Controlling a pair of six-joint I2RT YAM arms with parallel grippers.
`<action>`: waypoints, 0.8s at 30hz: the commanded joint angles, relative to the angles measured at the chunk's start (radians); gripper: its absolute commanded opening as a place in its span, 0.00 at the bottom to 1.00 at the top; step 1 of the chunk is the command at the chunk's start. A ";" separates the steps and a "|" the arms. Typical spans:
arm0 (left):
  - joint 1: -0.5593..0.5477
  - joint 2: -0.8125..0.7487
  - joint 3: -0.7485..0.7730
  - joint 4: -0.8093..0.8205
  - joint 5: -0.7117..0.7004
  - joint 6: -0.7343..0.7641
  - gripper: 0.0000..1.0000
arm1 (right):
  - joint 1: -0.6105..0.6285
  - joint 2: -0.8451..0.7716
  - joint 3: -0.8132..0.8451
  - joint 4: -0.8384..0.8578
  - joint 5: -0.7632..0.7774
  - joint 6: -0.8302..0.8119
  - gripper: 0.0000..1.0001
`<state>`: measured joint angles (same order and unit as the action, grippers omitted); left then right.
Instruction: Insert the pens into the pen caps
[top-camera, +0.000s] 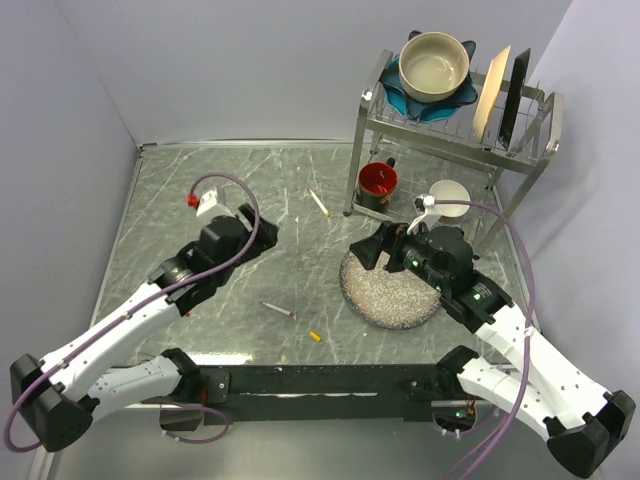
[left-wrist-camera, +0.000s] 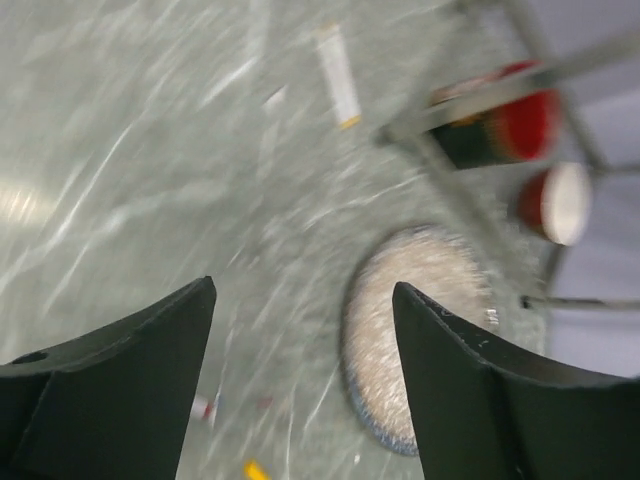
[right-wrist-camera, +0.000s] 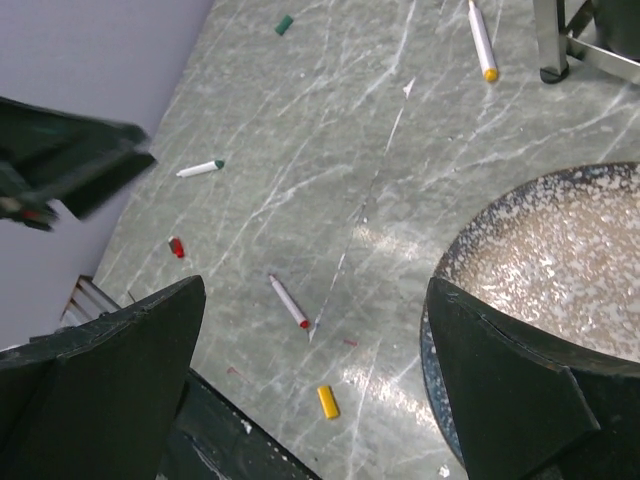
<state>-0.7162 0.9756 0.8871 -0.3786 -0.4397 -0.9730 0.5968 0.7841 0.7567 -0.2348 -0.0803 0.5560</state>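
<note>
1. The pens lie flat on the grey table (top-camera: 290, 170), well apart from each other. None of them is in a cap.
2. The yellow-tip pen (top-camera: 319, 202) lies near a foot of the metal rack (top-camera: 357, 160).
3. The red-tip pen (top-camera: 278, 310) lies near the front, between the two arms. The yellow cap (top-camera: 315, 336) is near it, a bit closer to the front edge.
4. The green-tip pen (right-wrist-camera: 200, 169) shows in the right wrist view, over on the left arm's side. The red cap (right-wrist-camera: 177, 247) lies near it but does not touch it.
5. The green cap (right-wrist-camera: 285, 24) lies alone, farther back on the table.
6. The left gripper (left-wrist-camera: 305, 290) hangs over the bare table. Its two fingers are spread wide and there is nothing between them. Its own camera view is blurry.
7. The right gripper (right-wrist-camera: 315, 295) is by the edge of the speckled plate (top-camera: 385, 295). Its fingers are spread wide too, and it holds nothing.
8. A red mug (top-camera: 378, 183) and a white cup (top-camera: 450, 193) sit under the rack. A bowl (top-camera: 434, 62) sits on top of it.
</note>
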 joint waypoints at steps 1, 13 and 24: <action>0.000 0.025 0.013 -0.314 -0.068 -0.397 0.73 | -0.003 -0.031 0.001 -0.041 0.005 -0.030 1.00; -0.002 0.254 0.091 -0.588 0.096 -0.754 0.66 | -0.005 -0.089 -0.045 -0.029 -0.001 -0.007 0.98; -0.003 0.512 0.104 -0.554 0.190 -0.739 0.61 | -0.003 -0.167 -0.105 0.032 -0.053 -0.007 0.98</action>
<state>-0.7166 1.4532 0.9535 -0.8978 -0.2626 -1.6672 0.5968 0.6350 0.6571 -0.2474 -0.1165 0.5537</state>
